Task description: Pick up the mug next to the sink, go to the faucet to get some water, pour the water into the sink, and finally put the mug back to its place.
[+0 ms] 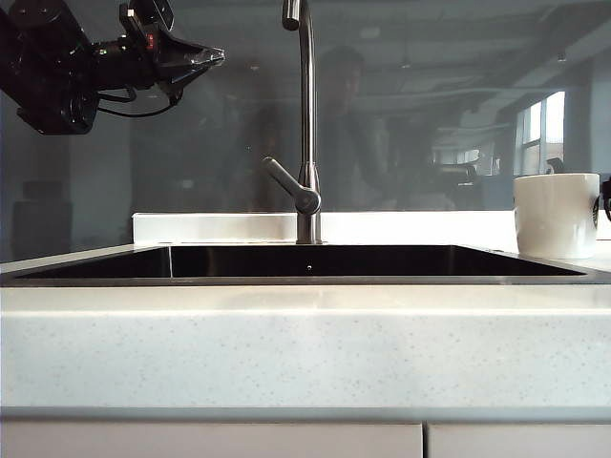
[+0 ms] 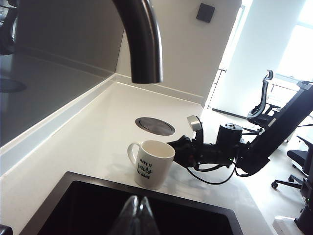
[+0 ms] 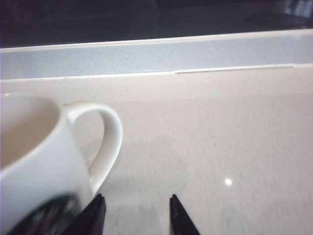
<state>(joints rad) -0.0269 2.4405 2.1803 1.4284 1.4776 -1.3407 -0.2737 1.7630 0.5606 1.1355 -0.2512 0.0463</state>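
The white mug (image 1: 557,215) stands upright on the speckled counter to the right of the dark sink (image 1: 305,279). In the left wrist view the mug (image 2: 151,164) sits just past the sink's rim (image 2: 161,192), with my right gripper (image 2: 177,147) right behind it. Seen from the right wrist, the right gripper (image 3: 137,198) is open with only bare counter between its fingers; the mug (image 3: 39,161) and its handle (image 3: 110,137) lie just beside one finger (image 3: 99,205). My left gripper (image 1: 218,55) hangs shut and empty high on the left, over the sink (image 2: 138,203). The faucet (image 1: 306,124) rises behind the basin.
A round metal cover (image 2: 154,126) is set in the counter beyond the mug. The faucet spout (image 2: 142,39) hangs close in front of the left wrist camera. A low white backsplash (image 1: 220,227) runs behind the sink. Office chairs (image 2: 261,105) stand off the counter's end.
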